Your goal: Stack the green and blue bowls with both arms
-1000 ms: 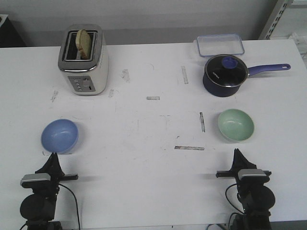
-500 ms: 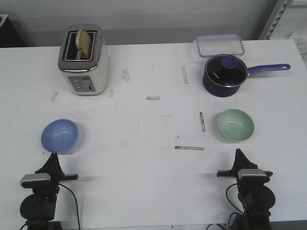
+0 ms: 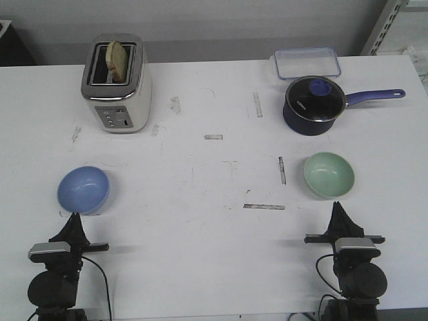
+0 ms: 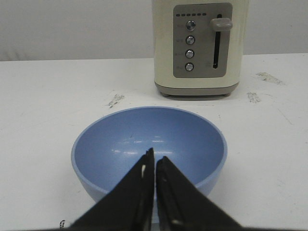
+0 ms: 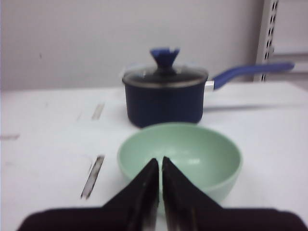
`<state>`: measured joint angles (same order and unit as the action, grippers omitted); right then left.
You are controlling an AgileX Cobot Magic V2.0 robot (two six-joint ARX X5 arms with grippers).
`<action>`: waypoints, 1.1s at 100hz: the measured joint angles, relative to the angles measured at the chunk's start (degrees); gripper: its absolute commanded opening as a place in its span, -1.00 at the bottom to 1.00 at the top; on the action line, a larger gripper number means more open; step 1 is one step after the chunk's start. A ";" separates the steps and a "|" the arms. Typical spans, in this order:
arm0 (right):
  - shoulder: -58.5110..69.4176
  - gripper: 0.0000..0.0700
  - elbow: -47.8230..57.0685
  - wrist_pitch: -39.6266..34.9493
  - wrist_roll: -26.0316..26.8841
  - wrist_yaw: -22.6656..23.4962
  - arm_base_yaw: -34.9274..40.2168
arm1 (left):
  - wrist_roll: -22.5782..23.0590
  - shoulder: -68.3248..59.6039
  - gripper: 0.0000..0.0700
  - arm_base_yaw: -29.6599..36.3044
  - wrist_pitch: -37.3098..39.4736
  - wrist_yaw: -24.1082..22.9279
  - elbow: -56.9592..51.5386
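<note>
The blue bowl (image 3: pixel 83 189) sits upright on the white table at the front left; it also shows in the left wrist view (image 4: pixel 120 144). The green bowl (image 3: pixel 328 174) sits upright at the front right and shows in the right wrist view (image 5: pixel 192 149). My left gripper (image 3: pixel 75 217) is shut and empty just in front of the blue bowl (image 4: pixel 154 156). My right gripper (image 3: pixel 338 207) is shut and empty just in front of the green bowl (image 5: pixel 159 161).
A cream toaster (image 3: pixel 116 83) holding a slice of bread stands at the back left. A dark navy saucepan (image 3: pixel 314 105) with a glass lid and long handle stands behind the green bowl, with a clear plastic container (image 3: pixel 306 63) behind it.
My right arm has risen a little, and its gripper still lines up with the green bowl. The left arm and both bowls have not moved.
</note>
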<state>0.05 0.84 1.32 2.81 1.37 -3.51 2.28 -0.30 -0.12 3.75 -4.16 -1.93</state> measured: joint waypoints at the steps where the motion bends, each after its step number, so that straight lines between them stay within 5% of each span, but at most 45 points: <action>1: 0.00 -0.99 0.00 0.28 0.00 -0.28 0.00 | 0.00 0.00 -1.00 0.00 0.00 0.00 0.00; 23: 0.02 -0.99 0.87 13.49 0.02 -4.28 -0.22 | -0.11 0.00 -1.00 0.00 0.09 0.00 0.00; 38: 3.02 -0.99 10.62 11.85 0.00 -4.24 -0.20 | -0.13 0.00 -1.00 0.00 0.09 0.02 0.00; 90: 48.46 -0.97 63.10 -30.62 -2.58 -2.84 -0.33 | -0.13 0.00 -1.00 0.00 0.07 0.00 0.00; 102: 57.53 -0.89 68.89 -38.71 -5.73 -2.58 -1.29 | -0.13 0.00 -1.00 0.00 0.07 0.00 0.00; 110: 62.18 -0.63 69.79 -42.49 -8.39 -2.60 -2.89 | -0.13 0.00 -1.00 0.00 0.07 0.00 0.00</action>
<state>62.24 70.63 -41.17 -5.58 -1.23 -6.39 2.15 -0.30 -0.12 3.81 -4.16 -1.93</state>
